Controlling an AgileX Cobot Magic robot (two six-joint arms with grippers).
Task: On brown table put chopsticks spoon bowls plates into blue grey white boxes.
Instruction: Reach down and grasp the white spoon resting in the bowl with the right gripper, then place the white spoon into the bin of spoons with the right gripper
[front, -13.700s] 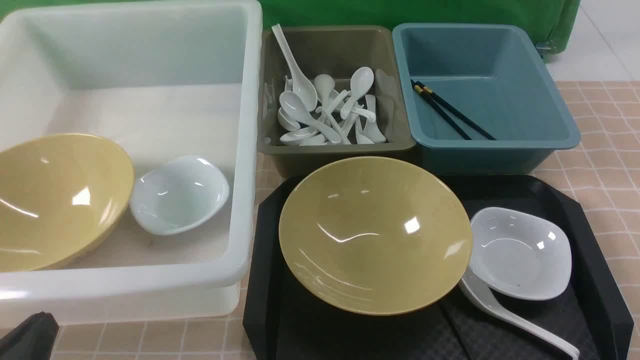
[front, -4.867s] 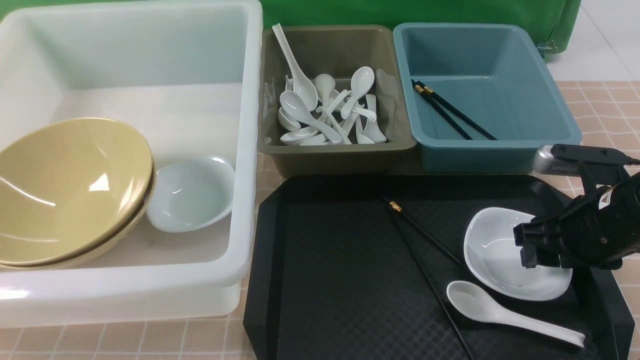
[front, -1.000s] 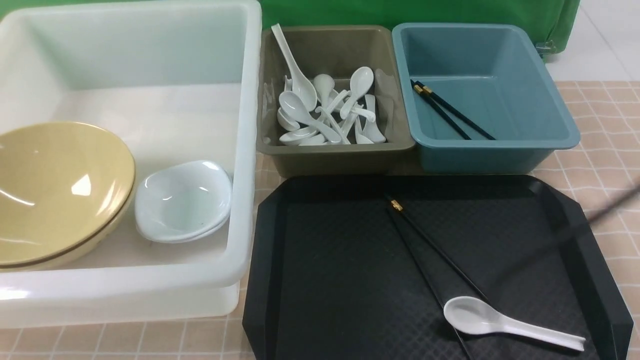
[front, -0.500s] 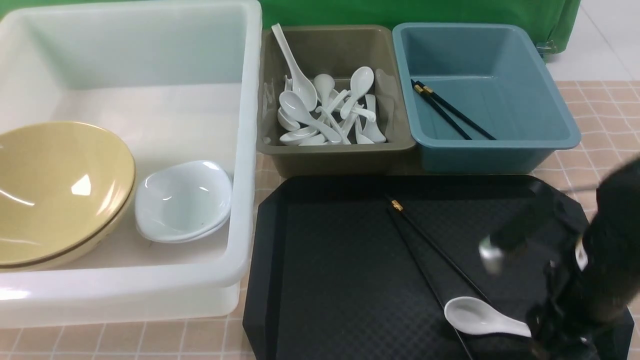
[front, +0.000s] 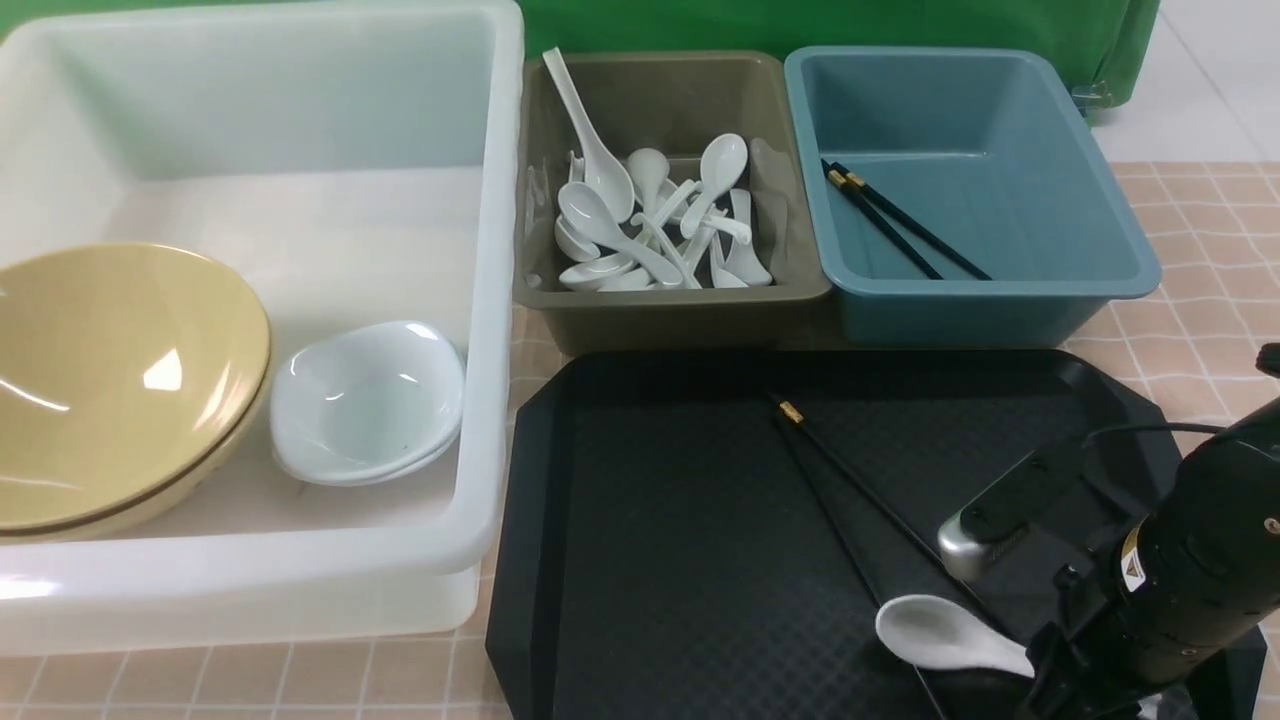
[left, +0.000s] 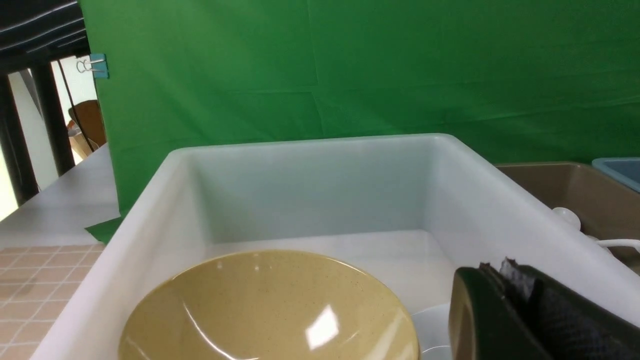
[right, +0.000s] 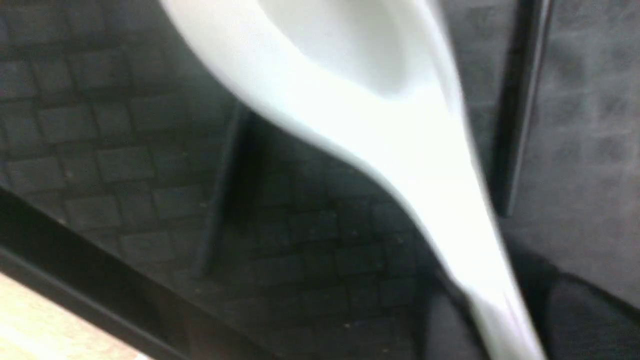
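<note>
The right gripper (front: 1040, 682) has come down on the spoon (front: 935, 632) and its fingers are now closing around the handle (the left gripper (left: 505, 272) is closed on nothing), so a lift towards the grey box (front: 680, 296) looks next. Glossy white and hollow side up, the spoon lies on the tray (front: 530, 520), its bowl over a chopstick (front: 835, 530).

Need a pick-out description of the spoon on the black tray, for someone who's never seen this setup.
Find the black tray in front of the brown-grey and blue boxes. On its right-hand part, the white spoon lies with its handle toward the right gripper. It is the only white piece there; its neighbours are two thin black chopsticks.
</note>
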